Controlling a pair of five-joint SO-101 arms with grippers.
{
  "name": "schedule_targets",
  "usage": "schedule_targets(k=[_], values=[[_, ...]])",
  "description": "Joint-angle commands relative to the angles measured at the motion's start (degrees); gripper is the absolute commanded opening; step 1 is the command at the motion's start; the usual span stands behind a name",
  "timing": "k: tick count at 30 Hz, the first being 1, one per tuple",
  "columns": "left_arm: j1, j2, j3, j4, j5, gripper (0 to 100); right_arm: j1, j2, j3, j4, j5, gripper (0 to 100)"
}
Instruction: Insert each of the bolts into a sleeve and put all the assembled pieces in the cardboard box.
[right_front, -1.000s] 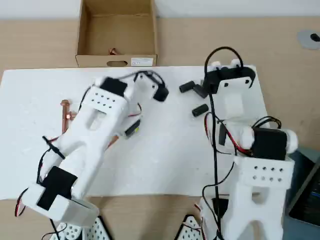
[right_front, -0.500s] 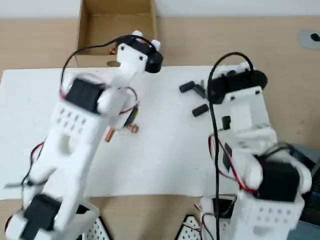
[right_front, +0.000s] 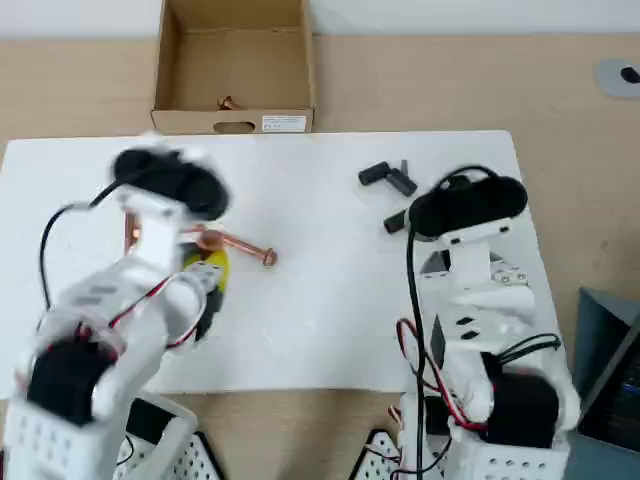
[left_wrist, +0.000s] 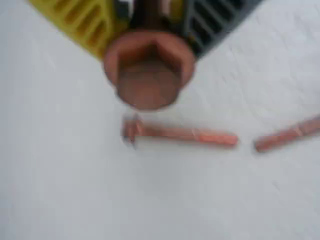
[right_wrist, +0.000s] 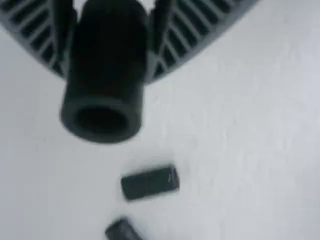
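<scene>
My left gripper (right_front: 168, 186) hangs over the left part of the white mat (right_front: 320, 310), shut on a copper bolt (left_wrist: 148, 70) whose hex head faces the wrist camera. Below it, two more copper bolts (left_wrist: 180, 135) (left_wrist: 289, 135) lie flat on the mat; from above they are the bolts (right_front: 236, 246) (right_front: 132, 236). My right gripper (right_front: 468, 206) is over the right side, shut on a black sleeve (right_wrist: 105, 80) with its open bore facing the camera. Loose sleeves (right_front: 375, 173) (right_front: 401, 183) (right_front: 397, 221) lie just beyond it. The cardboard box (right_front: 235, 122) stands at the back with a copper piece (right_front: 227, 103) inside.
Bare wooden table surrounds the mat. A dark bin (right_front: 608, 380) stands at the right edge, near the right arm's base. Cables loop off both arms. The middle of the mat between the arms is free.
The left arm swung up to the box's front edge, then back down to the left over the loose bolts. The right gripper drew back toward the near edge, away from the loose sleeves.
</scene>
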Motion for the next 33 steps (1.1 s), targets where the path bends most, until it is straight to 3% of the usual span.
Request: schedule_targets(k=[1,9,15,21,29,33], values=[[-5.5,-11.0,9.1,-6.6,2.8,0,-0.9,-4.4,5.8,-5.5,-5.7,0.9],[-9.0,-27.1,22.7,-14.1,11.5,0,-17.0,-10.2,17.4,-11.3,-12.7,0.9],[-8.8,-35.9,29.8,-19.3,16.4,0,-27.0,-12.6,23.7,-20.5,-12.5,0.9],[-8.7,-36.2,30.6,-23.5,17.4,0,-35.9,-16.1,29.1,-25.8,-12.4,0.9],[-7.6,-36.1,30.5,-33.5,34.3,0,-44.7,-25.0,36.3,-28.2,-12.3,0.9],[-3.6,-36.1,29.5,-34.2,38.5,0,-48.0,-31.0,38.9,-28.2,-7.4,0.9]])
